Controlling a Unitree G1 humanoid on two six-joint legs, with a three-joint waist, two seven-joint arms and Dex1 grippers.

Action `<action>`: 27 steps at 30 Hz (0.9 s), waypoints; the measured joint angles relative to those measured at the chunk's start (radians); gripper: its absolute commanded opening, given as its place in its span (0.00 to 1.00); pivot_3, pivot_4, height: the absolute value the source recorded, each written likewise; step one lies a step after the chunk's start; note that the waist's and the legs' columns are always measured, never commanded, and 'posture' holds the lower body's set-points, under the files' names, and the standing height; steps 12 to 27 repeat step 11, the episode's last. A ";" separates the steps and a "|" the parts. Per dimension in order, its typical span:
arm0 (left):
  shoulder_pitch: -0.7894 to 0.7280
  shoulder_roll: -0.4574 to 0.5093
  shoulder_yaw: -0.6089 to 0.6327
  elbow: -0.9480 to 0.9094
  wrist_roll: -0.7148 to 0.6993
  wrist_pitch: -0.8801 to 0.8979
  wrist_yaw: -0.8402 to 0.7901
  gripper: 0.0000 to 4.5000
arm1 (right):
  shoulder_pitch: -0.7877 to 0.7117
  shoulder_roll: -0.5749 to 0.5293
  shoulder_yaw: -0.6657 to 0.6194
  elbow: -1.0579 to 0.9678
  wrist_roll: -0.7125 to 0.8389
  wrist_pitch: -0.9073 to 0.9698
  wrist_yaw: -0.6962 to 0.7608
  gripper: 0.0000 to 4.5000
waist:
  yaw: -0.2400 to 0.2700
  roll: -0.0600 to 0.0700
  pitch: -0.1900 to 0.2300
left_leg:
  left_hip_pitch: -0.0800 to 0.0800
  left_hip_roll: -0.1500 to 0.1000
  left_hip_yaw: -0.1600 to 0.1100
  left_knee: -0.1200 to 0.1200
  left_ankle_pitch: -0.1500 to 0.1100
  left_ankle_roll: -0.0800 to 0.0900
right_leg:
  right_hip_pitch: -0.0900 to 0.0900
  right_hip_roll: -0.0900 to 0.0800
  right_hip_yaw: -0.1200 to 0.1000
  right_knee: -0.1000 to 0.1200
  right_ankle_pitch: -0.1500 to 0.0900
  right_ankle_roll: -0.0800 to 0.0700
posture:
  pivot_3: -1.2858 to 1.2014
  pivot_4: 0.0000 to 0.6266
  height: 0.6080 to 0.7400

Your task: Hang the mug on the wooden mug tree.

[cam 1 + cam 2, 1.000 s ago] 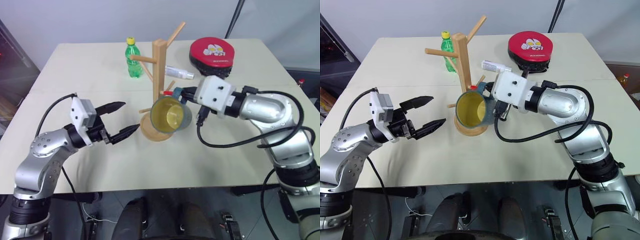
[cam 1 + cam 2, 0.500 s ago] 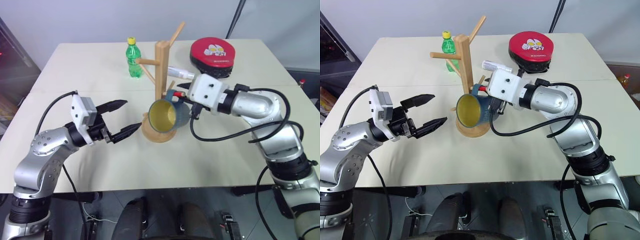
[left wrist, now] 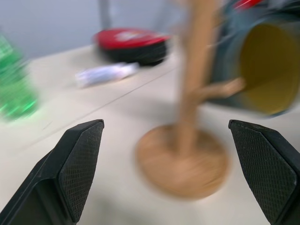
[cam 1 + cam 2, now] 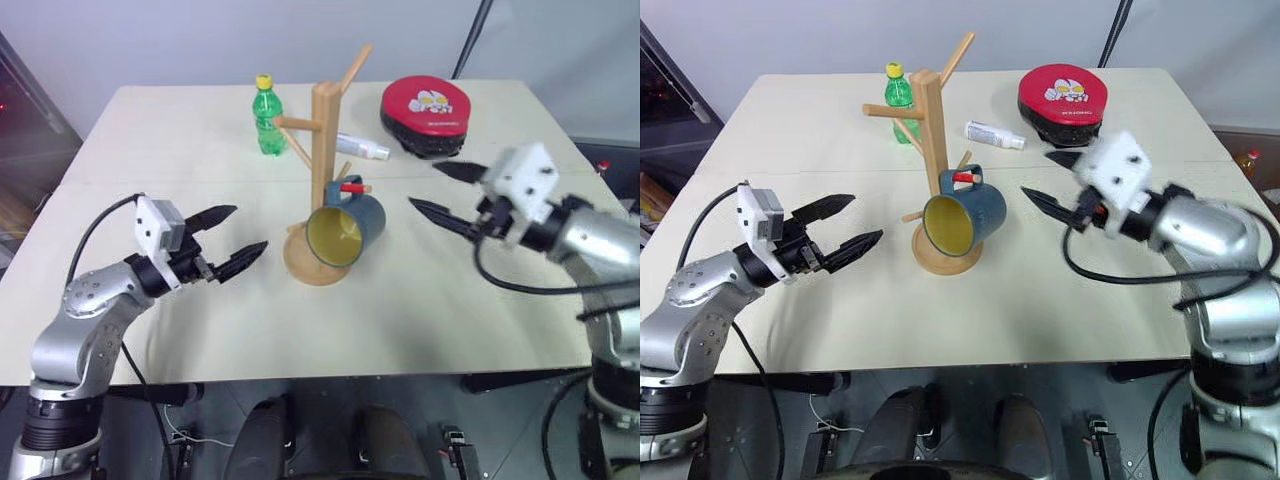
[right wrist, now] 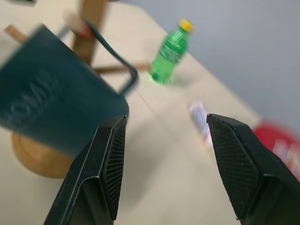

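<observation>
The mug (image 4: 345,229) hangs by its handle on the red-tipped peg (image 4: 352,187) of the wooden mug tree (image 4: 324,180), which stands on the table (image 4: 180,140) near its middle. The mug is tilted: its long axis runs from the dark teal base, up and to the right, down to the yellow-olive mouth, which faces the near left. Its lower rim sits just above the tree's round base (image 4: 305,264). The post stands upright.

The right gripper (image 4: 432,189) is to the right of the mug and apart from it, fingers about half open with nothing between them, tips aimed left toward the mug. The left gripper (image 4: 229,236) is to the left of the tree, also apart, fingers spread and empty, tips aimed right toward the base. The mug lies between the two grippers, touched by neither.

Far side of the table: a green bottle (image 4: 266,117), a white tube (image 4: 361,146), a red round case (image 4: 430,108).
</observation>
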 measured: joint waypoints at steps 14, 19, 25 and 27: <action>0.102 -0.136 0.017 0.155 0.141 -0.113 0.192 1.00 | 0.234 0.217 -0.047 0.256 0.039 -0.250 -0.081 0.62 | -0.002 0.000 0.000 | 0.001 0.000 0.000 0.000 0.000 0.000 | -0.001 0.000 0.001 0.001 0.000 0.000 | 0.52 0.24 1.00; 0.102 -0.136 0.017 0.155 0.141 -0.113 0.192 1.00 | 0.234 0.217 -0.047 0.256 0.039 -0.250 -0.081 0.62 | -0.002 0.000 0.000 | 0.001 0.000 0.000 0.000 0.000 0.000 | -0.001 0.000 0.001 0.001 0.000 0.000 | 0.52 0.24 1.00; 0.102 -0.136 0.017 0.155 0.141 -0.113 0.192 1.00 | 0.234 0.217 -0.047 0.256 0.039 -0.250 -0.081 0.62 | -0.002 0.000 0.000 | 0.001 0.000 0.000 0.000 0.000 0.000 | -0.001 0.000 0.001 0.001 0.000 0.000 | 0.52 0.24 1.00; 0.102 -0.136 0.017 0.155 0.141 -0.113 0.192 1.00 | 0.234 0.217 -0.047 0.256 0.039 -0.250 -0.081 0.62 | -0.002 0.000 0.000 | 0.001 0.000 0.000 0.000 0.000 0.000 | -0.001 0.000 0.001 0.001 0.000 0.000 | 0.52 0.24 1.00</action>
